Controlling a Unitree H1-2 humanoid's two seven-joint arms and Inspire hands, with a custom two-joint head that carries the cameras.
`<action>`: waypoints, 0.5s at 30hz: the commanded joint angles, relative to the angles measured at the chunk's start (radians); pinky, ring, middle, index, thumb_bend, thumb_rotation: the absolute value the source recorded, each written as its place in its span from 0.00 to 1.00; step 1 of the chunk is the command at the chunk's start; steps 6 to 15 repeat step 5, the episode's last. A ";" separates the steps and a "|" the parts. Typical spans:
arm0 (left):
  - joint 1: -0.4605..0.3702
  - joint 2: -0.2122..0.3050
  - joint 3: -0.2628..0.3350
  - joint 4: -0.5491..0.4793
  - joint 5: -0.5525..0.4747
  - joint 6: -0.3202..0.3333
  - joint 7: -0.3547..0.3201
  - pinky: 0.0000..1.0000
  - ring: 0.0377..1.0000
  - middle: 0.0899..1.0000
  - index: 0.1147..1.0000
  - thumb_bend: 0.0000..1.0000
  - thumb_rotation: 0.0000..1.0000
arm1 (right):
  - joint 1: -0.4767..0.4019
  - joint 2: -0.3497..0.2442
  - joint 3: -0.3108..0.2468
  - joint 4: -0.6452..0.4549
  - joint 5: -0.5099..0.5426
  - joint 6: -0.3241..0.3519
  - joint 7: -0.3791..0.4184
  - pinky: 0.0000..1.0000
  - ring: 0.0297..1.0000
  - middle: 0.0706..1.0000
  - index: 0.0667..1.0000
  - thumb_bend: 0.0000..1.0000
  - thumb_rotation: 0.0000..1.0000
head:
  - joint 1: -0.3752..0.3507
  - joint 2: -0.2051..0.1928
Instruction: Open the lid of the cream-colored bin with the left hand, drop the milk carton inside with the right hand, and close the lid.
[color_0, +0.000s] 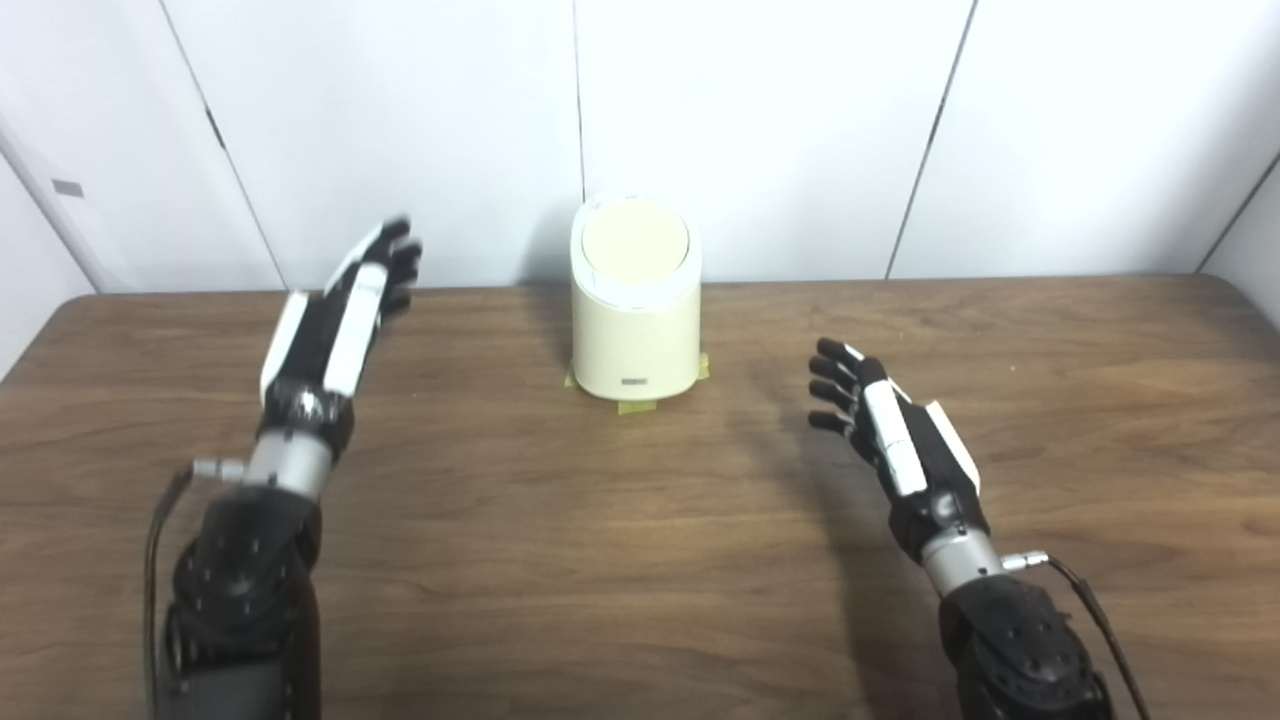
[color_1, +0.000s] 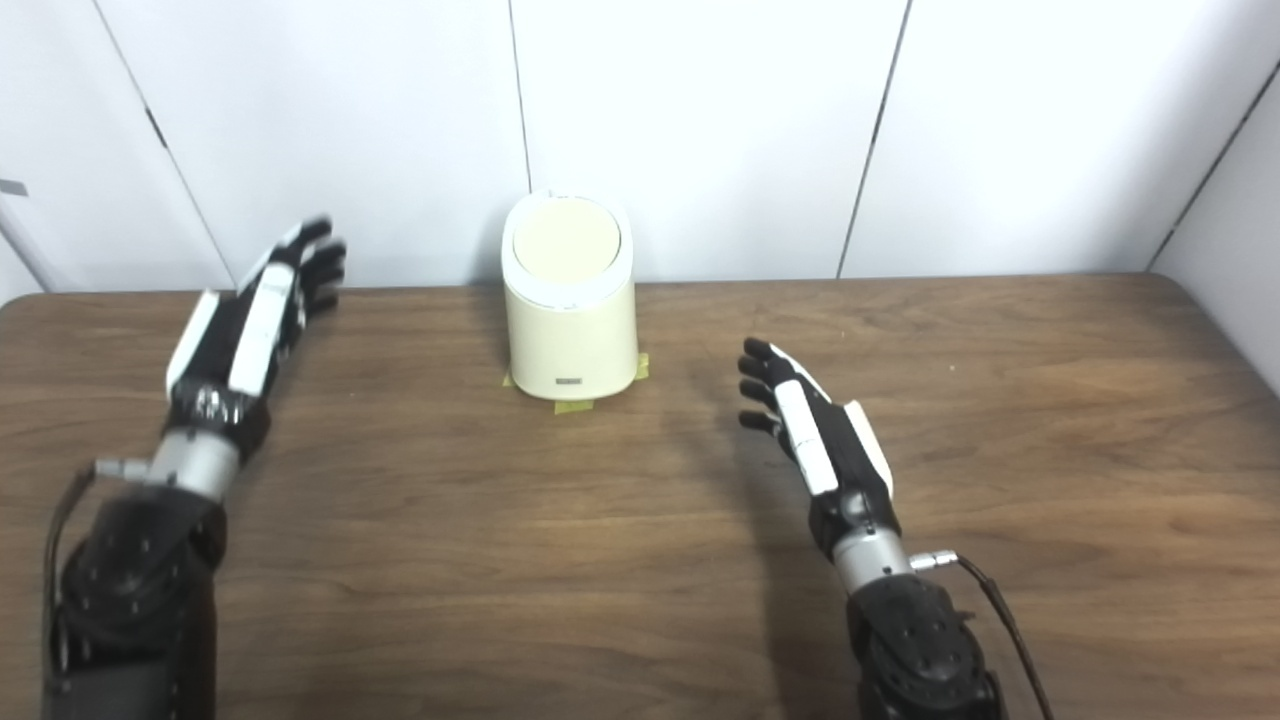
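Cream bin (color_0: 635, 330) at the table's (color_0: 560, 560) far middle, upright, long axis vertical, lid (color_0: 635, 238) shut and tilted toward the camera, label facing front. No milk carton anywhere in view, so nothing to drop. Left hand (color_0: 345, 315) raised, well left of it, fingers spread, empty. Right hand (color_0: 885, 425) open too, also empty. Could shove the bin despite the tape (color_0: 637, 406) at its base.

Left hand (color_0: 345, 310) fingers (color_0: 398, 250) perhaps motion-blurred
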 joint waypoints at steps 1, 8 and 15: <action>0.003 -0.007 0.020 -0.041 -0.053 -0.010 0.030 0.90 0.91 0.89 0.90 0.47 1.00 | -0.048 0.003 -0.015 -0.039 0.020 -0.008 -0.004 0.81 0.87 0.87 0.87 0.64 1.00 | 0.000 0.004; 0.054 -0.007 0.017 -0.049 -0.096 -0.026 0.040 0.94 0.93 0.91 0.93 0.41 1.00 | -0.061 0.005 -0.030 -0.034 0.040 -0.005 -0.005 0.86 0.89 0.88 0.87 0.64 1.00 | 0.001 0.003; 0.054 -0.007 0.017 -0.049 -0.096 -0.026 0.040 0.94 0.93 0.91 0.93 0.41 1.00 | -0.061 0.005 -0.030 -0.034 0.040 -0.005 -0.005 0.86 0.89 0.88 0.87 0.64 1.00 | 0.001 0.003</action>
